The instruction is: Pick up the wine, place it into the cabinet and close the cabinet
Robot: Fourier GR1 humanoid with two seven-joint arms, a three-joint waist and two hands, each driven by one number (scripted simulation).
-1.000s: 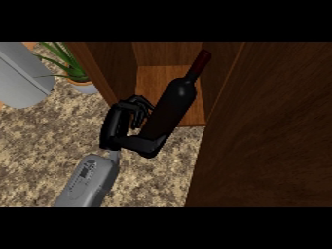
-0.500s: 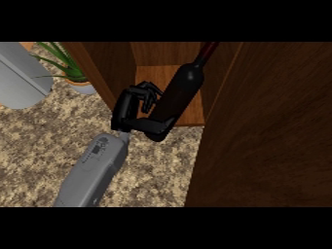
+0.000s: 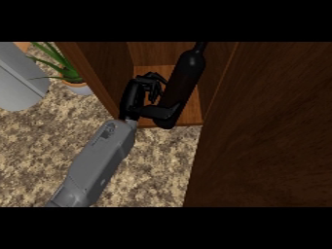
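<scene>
The robot hand (image 3: 143, 99) grips the wine bottle (image 3: 185, 75) tilted inside the cabinet (image 3: 111, 73); released leaning, it could topple and block the door (image 3: 283, 126).

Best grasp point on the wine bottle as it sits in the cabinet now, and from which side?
The wide lower body of the wine bottle, coming from its left through the cabinet opening. The bottle stands nearly upright, its neck is thin, and the open door blocks the right. The hand already sits there, thumb beneath the base.
</scene>
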